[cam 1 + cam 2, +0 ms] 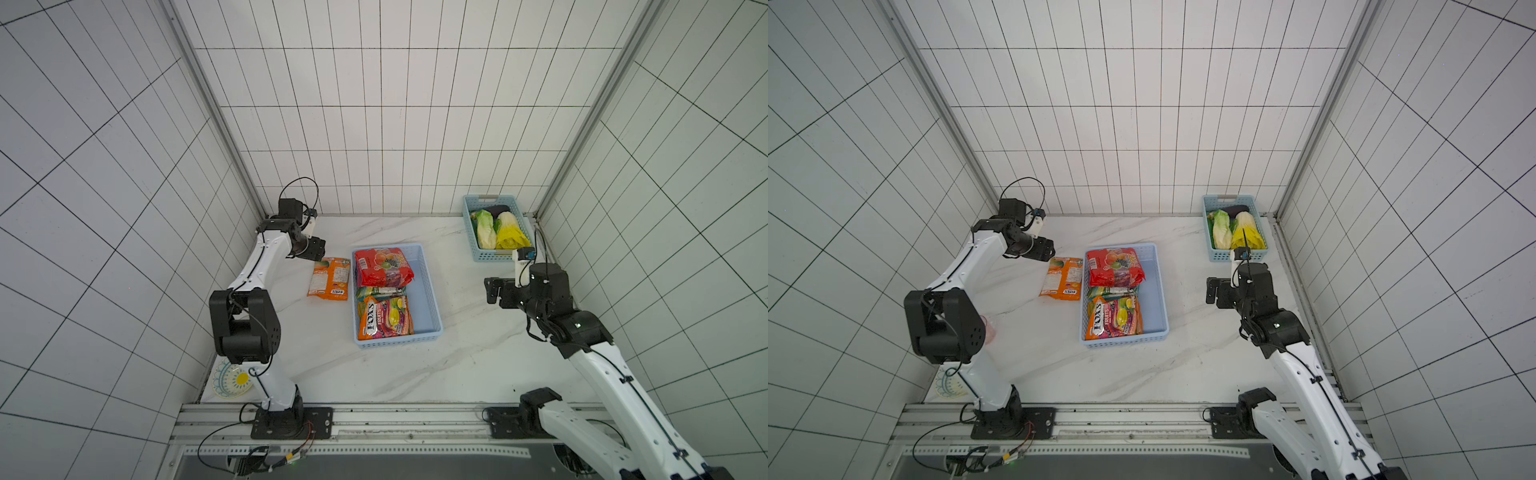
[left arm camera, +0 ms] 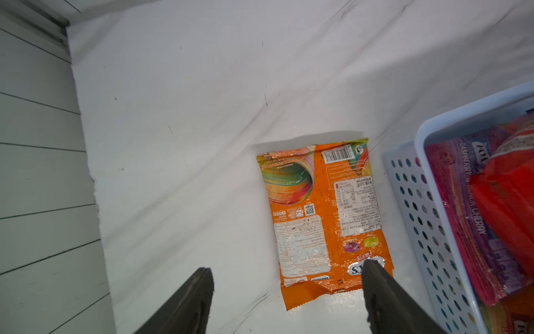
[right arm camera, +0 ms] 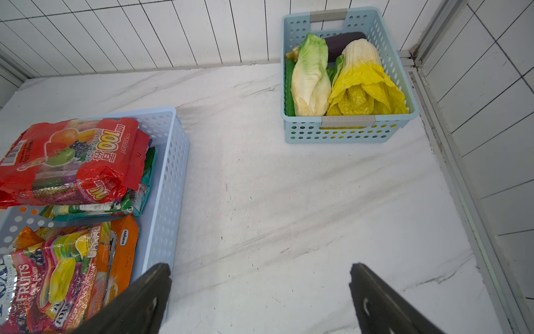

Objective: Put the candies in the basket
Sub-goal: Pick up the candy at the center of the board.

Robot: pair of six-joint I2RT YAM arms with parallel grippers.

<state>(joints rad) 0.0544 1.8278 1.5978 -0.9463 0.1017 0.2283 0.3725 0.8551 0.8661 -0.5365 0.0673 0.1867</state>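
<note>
An orange candy bag [image 1: 329, 278] [image 1: 1062, 278] [image 2: 323, 214] lies flat on the marble table, just left of the pale blue basket [image 1: 428, 291] [image 1: 1154, 291] [image 2: 404, 185] [image 3: 170, 173]. Inside the basket lie a red bag [image 1: 384, 268] [image 3: 72, 162], a teal-green bag [image 1: 380, 292] [image 3: 138, 196] and a FOX'S fruits bag [image 1: 384, 318] [image 3: 57, 274]. My left gripper [image 1: 320, 251] [image 2: 287, 266] hovers open over the orange bag's far end and holds nothing. To the basket's right, my right gripper [image 1: 492, 289] [image 3: 260, 266] is open and empty above bare table.
A smaller blue basket [image 1: 494, 257] [image 3: 346, 133] holding leafy vegetables and an eggplant stands in the back right corner. A patterned plate [image 1: 232, 378] sits at the front left behind the left arm's base. Tiled walls close three sides.
</note>
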